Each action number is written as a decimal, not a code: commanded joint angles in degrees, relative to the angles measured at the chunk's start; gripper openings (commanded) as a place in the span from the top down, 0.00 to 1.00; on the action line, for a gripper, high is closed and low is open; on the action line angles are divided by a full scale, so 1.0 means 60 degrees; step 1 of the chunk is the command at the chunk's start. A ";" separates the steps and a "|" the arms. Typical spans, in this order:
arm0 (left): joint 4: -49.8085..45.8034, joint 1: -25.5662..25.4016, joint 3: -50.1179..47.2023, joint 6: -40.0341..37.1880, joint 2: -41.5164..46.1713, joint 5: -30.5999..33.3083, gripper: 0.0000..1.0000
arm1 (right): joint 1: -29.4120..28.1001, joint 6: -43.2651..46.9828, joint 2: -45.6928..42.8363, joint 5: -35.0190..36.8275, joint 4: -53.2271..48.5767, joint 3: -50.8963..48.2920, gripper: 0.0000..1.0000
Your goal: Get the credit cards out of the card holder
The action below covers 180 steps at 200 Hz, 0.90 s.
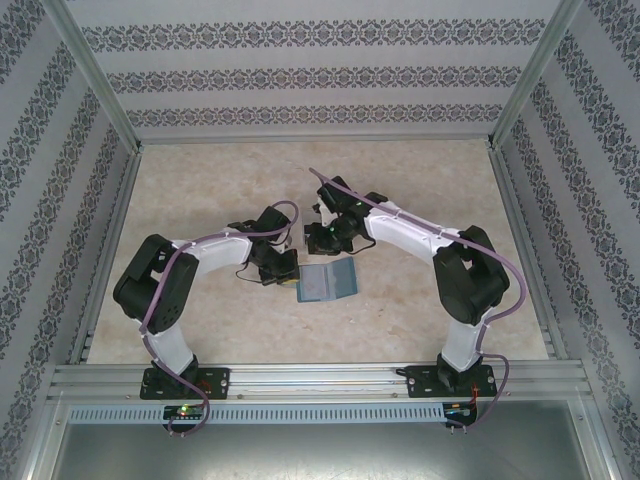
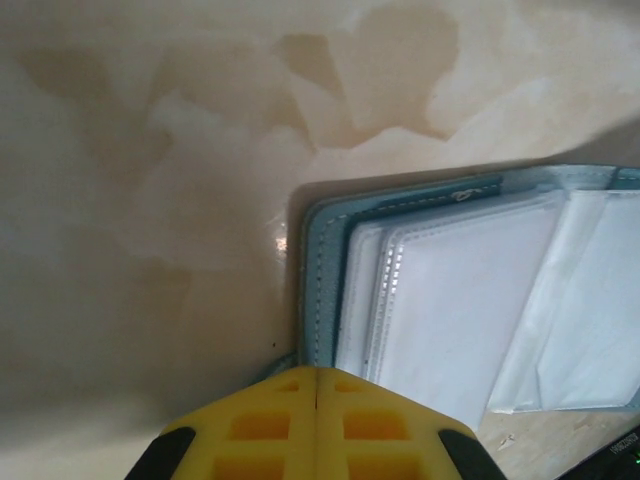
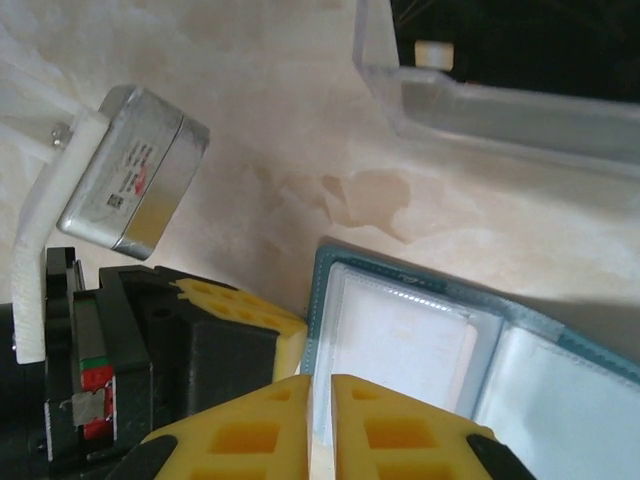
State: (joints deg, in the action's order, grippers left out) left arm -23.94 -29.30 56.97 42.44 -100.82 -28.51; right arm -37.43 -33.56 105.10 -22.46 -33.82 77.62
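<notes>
Where the card holder [image 1: 327, 283] lies open, left gripper [image 2: 316, 385] sits clenched beside its edge; right gripper [image 3: 321, 395] hovers near its pale sleeve, open tabletop [image 2: 150, 200] ahead.

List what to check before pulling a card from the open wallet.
1. The card holder lies open: ok.
2. The left gripper is shut at the holder's edge: ok; whether it pins the holder, cannot tell.
3. The right gripper, nearly closed at that edge, pinching anything: no.
4. Any credit cards seen inside the clear sleeves: cannot tell.
5. Room between both grippers: tight, probably not ok.
</notes>
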 commanded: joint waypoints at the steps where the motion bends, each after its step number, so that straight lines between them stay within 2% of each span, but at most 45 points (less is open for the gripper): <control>1: 0.0204 -0.0122 -0.0057 -0.0205 -0.0129 -0.0141 0.98 | -0.0235 -0.0471 -0.0152 -0.0137 0.0227 -0.0242 0.84; 65: 0.0285 -0.0116 -0.0225 -0.0223 -0.0230 -0.0228 0.98 | -0.0646 -0.1220 0.0202 0.0002 0.0606 -0.0763 0.82; 180: 0.0357 -0.0126 -0.0317 -0.0187 -0.0259 -0.0294 0.98 | -0.0906 -0.1151 0.0878 0.0577 -0.0007 -0.0693 0.75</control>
State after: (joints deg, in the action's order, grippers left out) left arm -22.15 -29.30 56.01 42.28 -101.54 -29.80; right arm -41.91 -40.60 108.75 -21.21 -31.53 73.71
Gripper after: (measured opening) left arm 0.047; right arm 0.247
